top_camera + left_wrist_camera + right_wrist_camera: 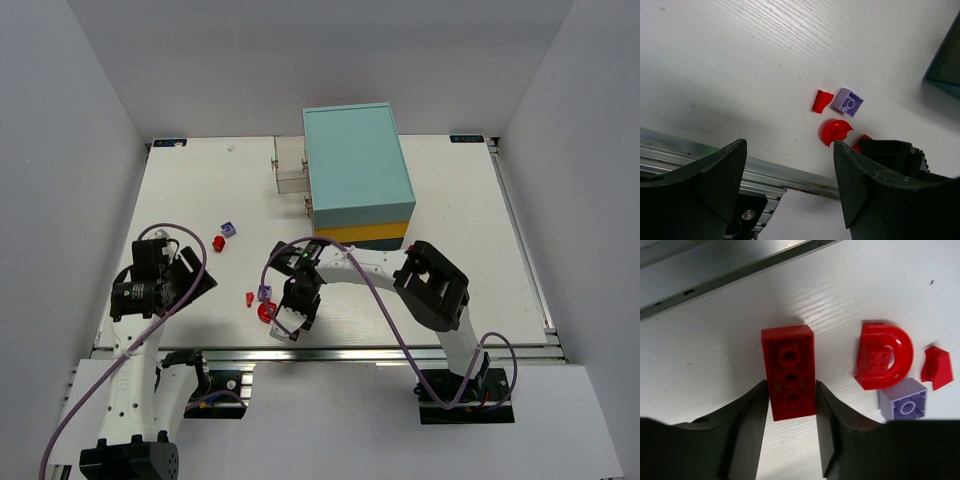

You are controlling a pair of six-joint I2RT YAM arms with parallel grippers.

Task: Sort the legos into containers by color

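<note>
My right gripper (pixel 791 390) is closing on a red brick (pixel 790 372), its jaws around both long sides, at the table near the front edge. Beside it lie a red arch lego (pixel 885 356), a purple brick (pixel 903 404) and a red wedge (pixel 937 367). In the top view the right gripper (pixel 298 305) hides the red brick. My left gripper (pixel 192 280) is open and empty at the left. Another red lego (pixel 218 242) and purple lego (pixel 228 229) lie further back. The teal and yellow cabinet (pixel 358 180) has clear drawers (pixel 290 165) standing out on its left side.
The metal rail (pixel 765 172) runs along the table's front edge, close below both grippers. In the left wrist view the red arch (pixel 836 132), purple brick (pixel 848 102) and red wedge (pixel 822 101) lie ahead of my open left gripper (pixel 789 150).
</note>
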